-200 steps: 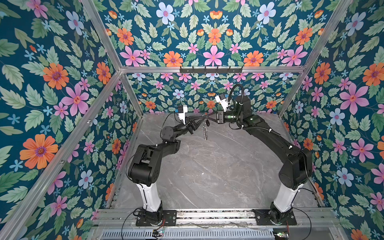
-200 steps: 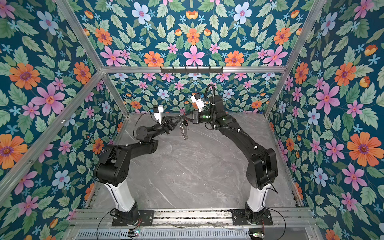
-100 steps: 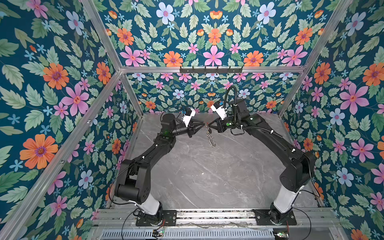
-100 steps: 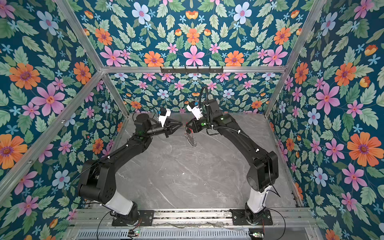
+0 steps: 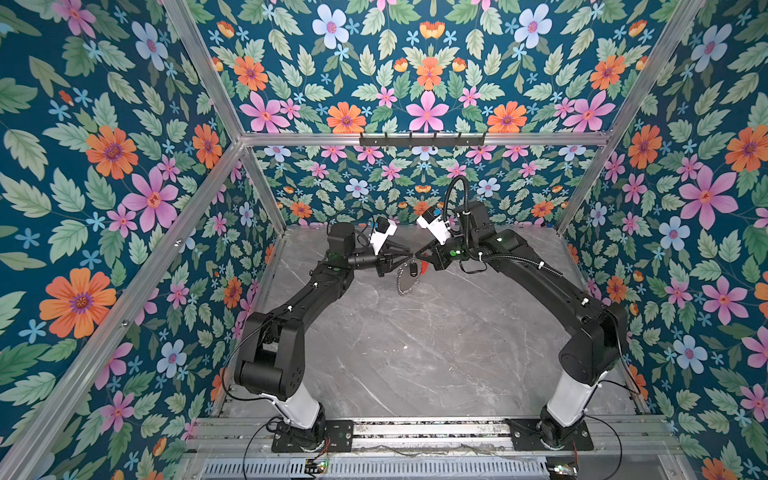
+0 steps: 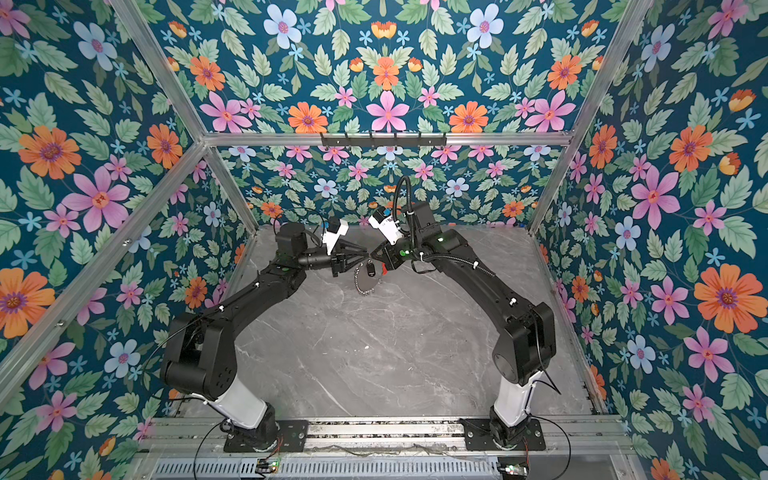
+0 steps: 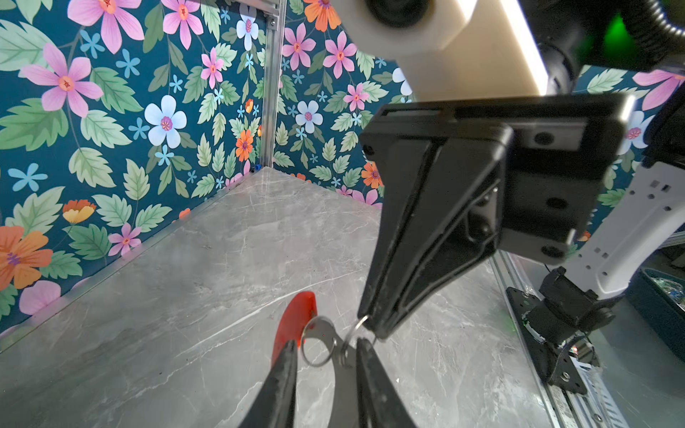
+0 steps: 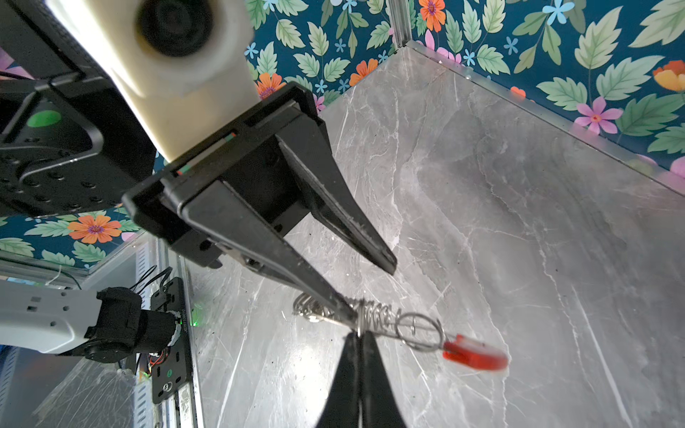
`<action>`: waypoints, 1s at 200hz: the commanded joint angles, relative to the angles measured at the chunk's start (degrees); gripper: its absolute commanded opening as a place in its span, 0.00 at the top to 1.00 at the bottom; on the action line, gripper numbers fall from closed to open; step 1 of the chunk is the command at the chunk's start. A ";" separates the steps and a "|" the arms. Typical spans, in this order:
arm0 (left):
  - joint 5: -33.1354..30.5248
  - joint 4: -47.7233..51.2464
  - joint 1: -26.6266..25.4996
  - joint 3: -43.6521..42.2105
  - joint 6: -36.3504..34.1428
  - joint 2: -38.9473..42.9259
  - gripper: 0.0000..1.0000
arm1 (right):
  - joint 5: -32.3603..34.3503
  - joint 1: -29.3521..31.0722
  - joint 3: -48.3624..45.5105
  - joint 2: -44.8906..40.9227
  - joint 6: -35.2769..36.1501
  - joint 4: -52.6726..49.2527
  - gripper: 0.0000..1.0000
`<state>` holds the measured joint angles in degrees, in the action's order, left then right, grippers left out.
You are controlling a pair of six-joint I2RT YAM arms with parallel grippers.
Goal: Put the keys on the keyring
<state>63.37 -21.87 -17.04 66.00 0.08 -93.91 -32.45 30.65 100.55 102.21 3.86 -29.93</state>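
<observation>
The keyring (image 5: 405, 281) (image 6: 365, 283), a grey disc fringed with silver loops, hangs above the marble floor at the back middle. My right gripper (image 8: 358, 335) (image 5: 418, 260) is shut on one silver rim loop and carries it. A black key tag (image 5: 413, 270) (image 6: 371, 271) hangs against the disc in both top views; the wrist views do not show it. The red piece (image 8: 475, 356) (image 7: 295, 321) sticks out beside a larger silver ring (image 8: 419, 331) (image 7: 318, 346). My left gripper (image 7: 328, 344) (image 5: 410, 256) stands open, its fingers on either side of the disc's upper edge.
Floral walls close in the marble floor (image 5: 415, 353) on three sides, with aluminium posts in the corners. A black hook rail (image 5: 422, 139) runs along the back wall above the arms. Both arm bases stand on the front rail (image 5: 415, 430).
Over the last second the left arm swung round and both grippers came lower with the keyring. The left jaws have spread apart. The right gripper has kept its hold.
</observation>
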 commanded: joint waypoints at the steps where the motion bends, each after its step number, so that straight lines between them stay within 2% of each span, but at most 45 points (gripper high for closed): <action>1: 1.71 -2.16 -0.02 -0.08 0.63 0.17 0.70 | -1.06 0.11 0.53 -0.19 0.83 0.53 1.00; 33: 3.28 -2.30 -0.24 0.81 1.07 -0.53 0.77 | -2.85 0.24 0.82 -0.09 0.62 0.62 1.00; 93: 5.58 -2.39 -0.81 1.07 1.02 -0.93 0.80 | -4.69 0.44 1.21 0.43 0.63 0.14 1.00; 121: 7.64 -2.33 -1.22 0.98 0.69 -0.71 1.00 | -4.82 0.45 1.93 0.94 0.76 -0.51 1.00; 159: 9.78 -2.43 -1.48 0.68 0.73 -0.09 1.00 | -3.81 0.52 1.23 0.43 -0.71 0.77 1.00; 180: 7.82 -8.24 -1.47 -0.63 5.76 0.08 1.00 | -1.79 0.55 -1.61 -1.48 -2.96 4.73 1.00; 191: 5.34 -15.18 -1.42 -2.49 10.85 0.05 1.00 | -0.70 0.34 -3.55 -2.79 -4.33 7.20 0.87; 200: 2.69 -22.35 -1.42 -4.33 15.78 0.04 1.00 | 0.63 0.24 -5.72 -4.04 -5.89 9.77 0.80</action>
<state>69.08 -26.72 -18.20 64.31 5.37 -94.37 -33.30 30.79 98.00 100.57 2.22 -29.12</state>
